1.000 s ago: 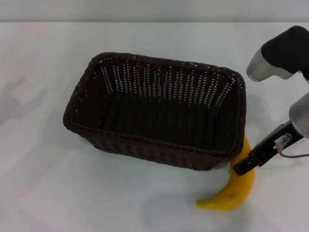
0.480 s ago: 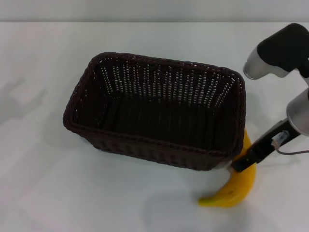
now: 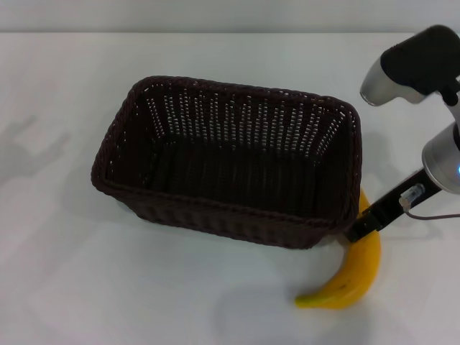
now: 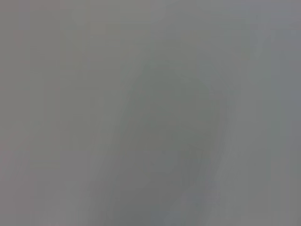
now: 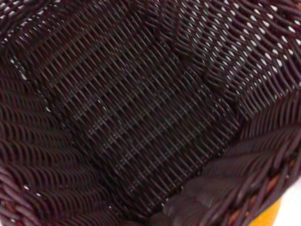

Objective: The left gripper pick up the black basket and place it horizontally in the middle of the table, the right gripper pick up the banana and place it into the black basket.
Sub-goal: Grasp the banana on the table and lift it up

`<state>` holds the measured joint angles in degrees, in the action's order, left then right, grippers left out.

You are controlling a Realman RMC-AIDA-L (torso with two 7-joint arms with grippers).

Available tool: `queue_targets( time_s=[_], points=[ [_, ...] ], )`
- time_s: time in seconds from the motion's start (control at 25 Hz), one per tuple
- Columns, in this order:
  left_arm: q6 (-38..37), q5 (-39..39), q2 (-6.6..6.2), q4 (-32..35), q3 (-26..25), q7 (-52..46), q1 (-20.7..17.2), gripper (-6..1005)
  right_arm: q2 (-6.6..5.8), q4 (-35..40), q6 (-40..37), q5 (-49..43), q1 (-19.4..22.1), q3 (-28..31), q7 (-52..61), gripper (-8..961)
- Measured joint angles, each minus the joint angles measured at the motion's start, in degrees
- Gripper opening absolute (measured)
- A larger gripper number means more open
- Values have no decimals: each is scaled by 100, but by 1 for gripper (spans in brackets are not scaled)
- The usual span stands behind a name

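Note:
The black basket [image 3: 215, 212] stands upright and lengthwise across the middle of the white table [image 3: 100, 287]. The yellow banana [image 3: 353, 277] lies at the basket's near right corner, its upper end behind the rim and its lower tip on the table. My right gripper [image 3: 357, 233] is open at the banana's upper part, right beside the basket wall. The right wrist view looks down into the basket's woven inside [image 5: 131, 117], with a bit of banana [image 5: 272, 217] at the corner. The left gripper is out of view; the left wrist view shows only blank grey.
The right arm's grey and black links [image 3: 410, 68] hang over the table's right edge. Bare white tabletop lies to the left of and in front of the basket. A grey wall [image 3: 215, 14] runs along the far edge.
My right gripper has moved a little, while the banana lies almost where it was. The basket has shifted slightly to the left.

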<state>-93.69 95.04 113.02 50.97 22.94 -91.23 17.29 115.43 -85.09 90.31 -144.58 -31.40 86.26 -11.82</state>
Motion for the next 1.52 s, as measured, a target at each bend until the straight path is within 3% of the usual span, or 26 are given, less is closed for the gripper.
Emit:
queue_targets(
  time_s=[0.84,1.28,1.44,1.52],
  points=[
    [42,-33,-52,4,-36,0,73,861,1,584,-190,-220,-319,-230,148,779],
    [41,-104,-53,4,-141,5,18,861,-16,526,-97,-614,-433,-331,141,520],
    [39,-152,-53,3,-141,29,3,861,-48,384,21,-931,-311,97,-56,495],
    [38,-153,-53,6,-142,35,2,861,-46,241,107,-1125,-211,626,-354,491]
  ],
)
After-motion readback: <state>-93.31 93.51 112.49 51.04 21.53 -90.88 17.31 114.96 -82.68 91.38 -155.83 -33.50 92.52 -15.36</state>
